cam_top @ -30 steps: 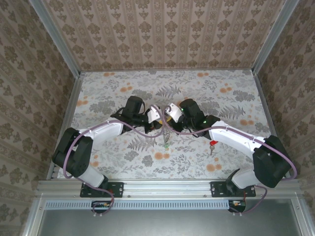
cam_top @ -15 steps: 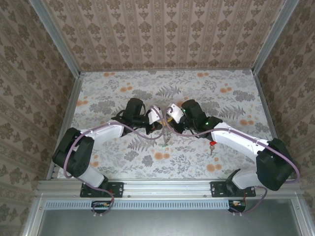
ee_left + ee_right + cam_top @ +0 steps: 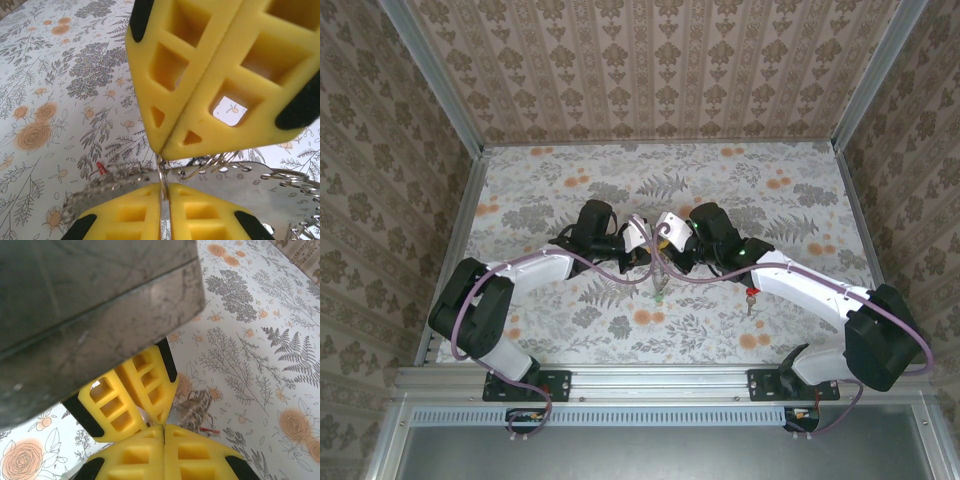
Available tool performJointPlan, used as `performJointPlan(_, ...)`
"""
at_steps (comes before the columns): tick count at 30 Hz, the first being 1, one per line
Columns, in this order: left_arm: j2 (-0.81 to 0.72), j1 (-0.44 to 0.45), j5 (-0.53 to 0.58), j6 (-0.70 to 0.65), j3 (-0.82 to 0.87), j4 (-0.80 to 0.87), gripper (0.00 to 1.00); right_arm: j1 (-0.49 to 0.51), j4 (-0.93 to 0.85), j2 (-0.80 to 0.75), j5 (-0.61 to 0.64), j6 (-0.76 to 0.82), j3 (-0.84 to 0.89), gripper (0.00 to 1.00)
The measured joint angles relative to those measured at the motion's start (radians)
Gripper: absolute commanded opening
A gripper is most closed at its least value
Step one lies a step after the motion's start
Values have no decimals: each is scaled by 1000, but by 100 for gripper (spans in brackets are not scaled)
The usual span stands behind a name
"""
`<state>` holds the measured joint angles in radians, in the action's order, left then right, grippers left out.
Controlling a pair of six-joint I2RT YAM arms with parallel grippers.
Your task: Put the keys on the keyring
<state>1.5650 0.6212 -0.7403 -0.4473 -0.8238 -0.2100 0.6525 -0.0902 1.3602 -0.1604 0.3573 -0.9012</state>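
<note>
Floral-patterned covering is lining the tabletop (image 3: 535, 195), and matching brown wallpaper is lining the walls (image 3: 650, 70) around it. Both arms are reaching in toward the middle of the table, where the left gripper (image 3: 646, 248) and the right gripper (image 3: 666, 245) are meeting tip to tip above the surface. From the left wrist, the left gripper (image 3: 164, 200) is showing its yellow fingers (image 3: 125, 215) slightly apart, and the right gripper (image 3: 172, 135) is pointing down at them with its jaws closed. The right gripper seems to be pinching the keyring (image 3: 112, 176), whose silvery beaded strand is curving away to the left of the pinch, beside a shiny metal plate (image 3: 240, 187) stamped with numerals. From the right wrist, the right gripper (image 3: 164, 440) and the left gripper (image 3: 150, 407) are again touching at their tips. A small bunch of keys (image 3: 658, 287) is hanging just below the grippers, blurred in the right wrist view (image 3: 195, 412). One red-headed key (image 3: 751, 296) is lying on the table beside the right arm, apart from the bunch.
</note>
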Motion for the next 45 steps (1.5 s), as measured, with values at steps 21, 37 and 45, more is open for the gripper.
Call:
performJointPlan(21,-5,0,5,6,-2,5,26,5,3,0,-4,14,0,0)
performJointPlan(37,-5,0,4,3,-36,38,23,7,3,0,-31,14,0,0)
performJointPlan(45,-5,0,5,-20,-37,62,1,6,3,0,-31,14,0,0)
